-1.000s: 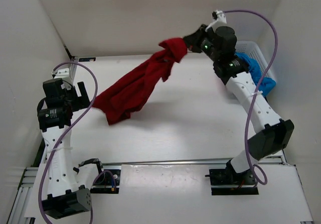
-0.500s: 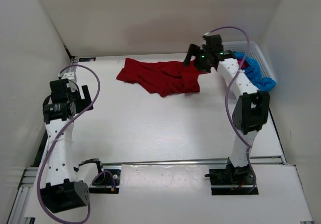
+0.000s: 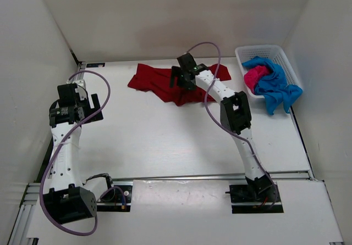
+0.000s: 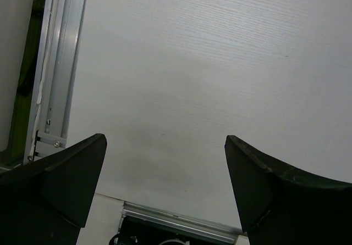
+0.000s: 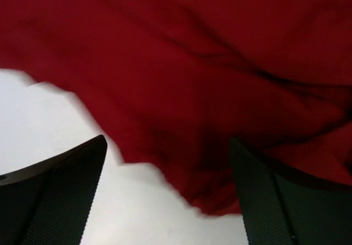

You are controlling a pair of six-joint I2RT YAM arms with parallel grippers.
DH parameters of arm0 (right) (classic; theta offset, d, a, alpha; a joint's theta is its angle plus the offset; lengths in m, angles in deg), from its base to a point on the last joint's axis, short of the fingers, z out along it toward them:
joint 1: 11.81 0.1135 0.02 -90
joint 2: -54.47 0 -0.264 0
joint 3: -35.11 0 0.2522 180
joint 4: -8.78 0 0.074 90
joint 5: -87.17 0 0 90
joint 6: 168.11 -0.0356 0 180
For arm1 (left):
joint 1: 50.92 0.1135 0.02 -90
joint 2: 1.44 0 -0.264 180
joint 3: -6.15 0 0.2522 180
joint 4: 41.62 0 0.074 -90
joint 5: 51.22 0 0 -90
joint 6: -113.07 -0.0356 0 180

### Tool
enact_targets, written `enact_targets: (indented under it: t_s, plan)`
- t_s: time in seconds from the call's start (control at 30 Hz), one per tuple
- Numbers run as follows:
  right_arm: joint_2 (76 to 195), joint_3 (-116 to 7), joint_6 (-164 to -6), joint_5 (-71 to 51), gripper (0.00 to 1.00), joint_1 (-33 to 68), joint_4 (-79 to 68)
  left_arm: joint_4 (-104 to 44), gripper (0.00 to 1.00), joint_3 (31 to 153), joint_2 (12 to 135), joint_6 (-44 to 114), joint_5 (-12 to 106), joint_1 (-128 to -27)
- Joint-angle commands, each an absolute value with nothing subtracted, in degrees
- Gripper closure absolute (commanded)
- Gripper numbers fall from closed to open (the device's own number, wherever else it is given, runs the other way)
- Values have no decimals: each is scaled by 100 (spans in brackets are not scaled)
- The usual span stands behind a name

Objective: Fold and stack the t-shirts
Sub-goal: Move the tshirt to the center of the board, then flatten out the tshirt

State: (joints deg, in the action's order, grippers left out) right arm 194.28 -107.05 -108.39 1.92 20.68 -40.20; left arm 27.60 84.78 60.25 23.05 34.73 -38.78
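Observation:
The dark red t-shirt (image 3: 155, 81) lies crumpled and unfolded at the back of the table. My right gripper (image 3: 181, 83) hovers open over its middle, and in the right wrist view the red cloth (image 5: 209, 63) fills the space beyond the open gripper (image 5: 168, 142), with nothing between the fingers. The bright blue t-shirt (image 3: 279, 87) and the magenta-pink t-shirt (image 3: 255, 79) sit bunched in the white mesh basket (image 3: 263, 50) at the back right, the blue one spilling over its front rim. My left gripper (image 3: 76, 113) stands open over bare table at the far left (image 4: 165, 140).
White walls close in the table on three sides. An aluminium rail (image 4: 58, 80) runs along the left edge, and another rail (image 3: 181, 177) crosses the front by the arm bases.
My right gripper opened and let go of the red t-shirt, which dropped flat at the back. The right arm then swung left over it. The left arm barely moved.

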Motion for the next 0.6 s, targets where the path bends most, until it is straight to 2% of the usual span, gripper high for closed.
enact_targets:
  t_s: [0.0, 0.07, 0.1, 0.2, 0.23, 0.27, 0.3, 0.43, 0.57]
  plan:
    - [19640, -10942, -11291, 386, 11, 1842, -4696, 2786, 0, 8557, 5964, 2307, 3360, -3906]
    - [19694, -10856, -11186, 1, 26, 1842, -4865, 2786, 0, 8557, 6025, 2307, 3360, -3906]
    - [19694, -10699, -11186, -106, 29, 1842, -4918, 2786, 0, 8557, 6026, 2307, 3360, -3906]
    - [19273, -9849, -10774, -335, 54, 1965, -4726, 2786, 0, 8505, 6148, 2307, 3429, -3906]
    - [19115, -9697, -10564, -475, 79, 2018, -4725, 2786, 0, 8504, 6149, 2307, 3482, -3906]
    - [19027, -9373, -10475, -555, 92, 2018, -4725, 2786, 0, 8504, 6210, 2307, 3535, -3906]
    - [18913, -9370, -10387, -660, 100, 2018, -4725, 2786, 0, 8504, 6210, 2307, 3588, -3906]
    - [17447, -7309, -9500, -1223, 100, 2079, -4314, 2725, 0, 8180, 6272, 2307, 3826, -4107]
    - [15987, -5532, -8454, -865, 100, 2132, -3996, 2383, 0, 7442, 6342, 2307, 3721, -4809]
